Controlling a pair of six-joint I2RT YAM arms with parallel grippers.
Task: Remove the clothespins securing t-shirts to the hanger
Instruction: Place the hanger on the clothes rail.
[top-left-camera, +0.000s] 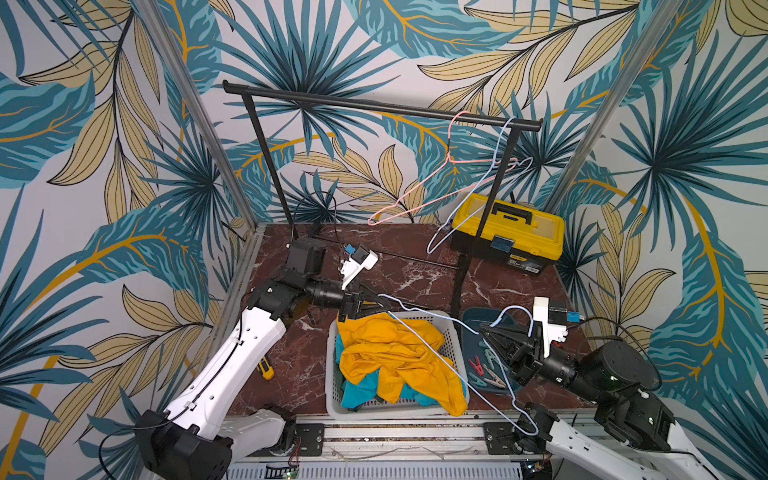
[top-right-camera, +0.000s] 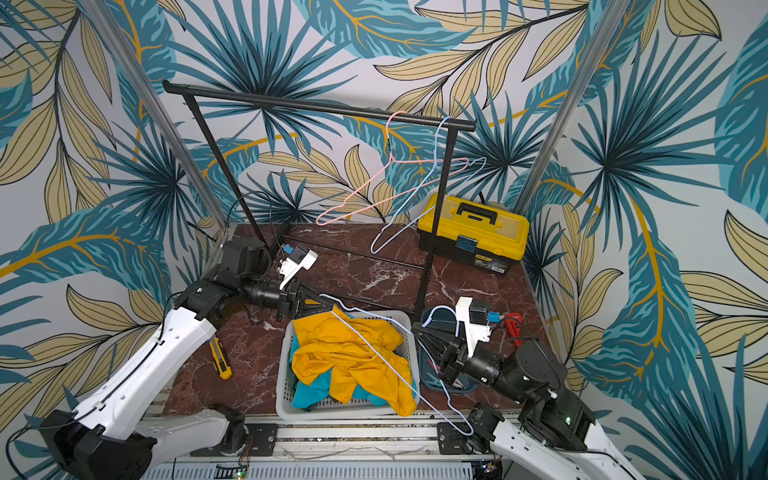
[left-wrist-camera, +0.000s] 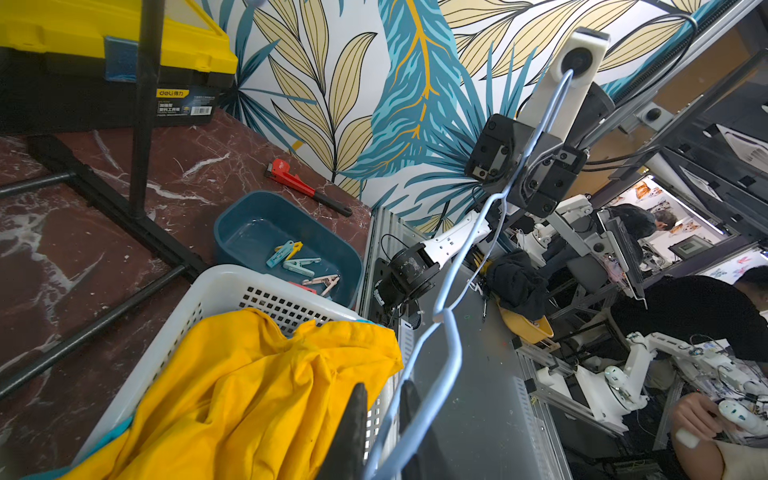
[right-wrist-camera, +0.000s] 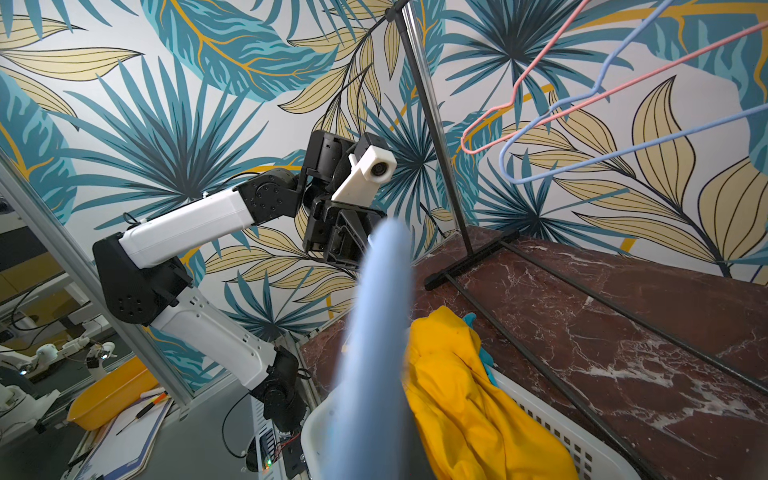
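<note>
Both top views look from high in front of the basket (top-left-camera: 331, 374), over the arm bases, tilted down toward the rack (top-left-camera: 374, 104) behind it. They share almost the whole table (top-left-camera: 415, 282), slightly shifted. The left wrist view sits low and close by the basket's far left corner, facing across it to the right arm (left-wrist-camera: 449, 237). The right wrist view faces back across the basket to the left arm (right-wrist-camera: 187, 224), with the hanger (right-wrist-camera: 374, 332) a blur at its lens. Both wrist views share the basket.

A robotics lab: beyond the left gripper (left-wrist-camera: 383, 399) stand more white robot arms (left-wrist-camera: 619, 374) on aluminium frames (left-wrist-camera: 552, 401), a monitor (left-wrist-camera: 623, 253) and seated people (left-wrist-camera: 702, 311).
</note>
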